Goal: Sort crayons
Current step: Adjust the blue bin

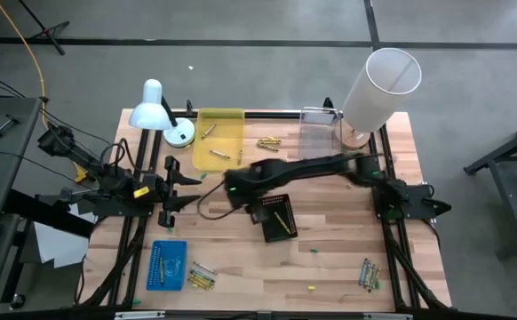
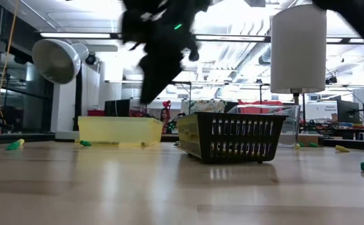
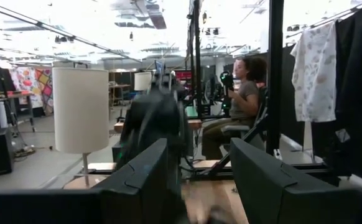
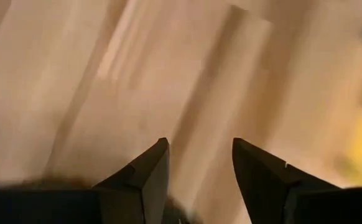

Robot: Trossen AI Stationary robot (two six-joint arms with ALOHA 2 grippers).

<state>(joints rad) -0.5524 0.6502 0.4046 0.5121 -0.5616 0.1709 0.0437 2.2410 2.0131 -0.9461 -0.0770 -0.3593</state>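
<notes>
Two grippers | left gripper (image 1: 171, 185) parked at left edge, fingers apart, empty | crayons (image 1: 201, 278) loose beside blue tray (image 1: 166, 264), more in yellow tray (image 1: 218, 138) and black basket (image 1: 277, 218) | right gripper (image 4: 196, 180) beside yellow tray, fingers parted, empty | advice: descend squarely over one crayon, close gently.

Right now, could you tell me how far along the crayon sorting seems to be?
Partly done. Some crayons already lie in the yellow tray and the black basket. The right gripper is open and empty over the table by the basket; the left gripper waits at the left side, open. Loose crayons remain near the blue tray and at the right front corner.
</notes>
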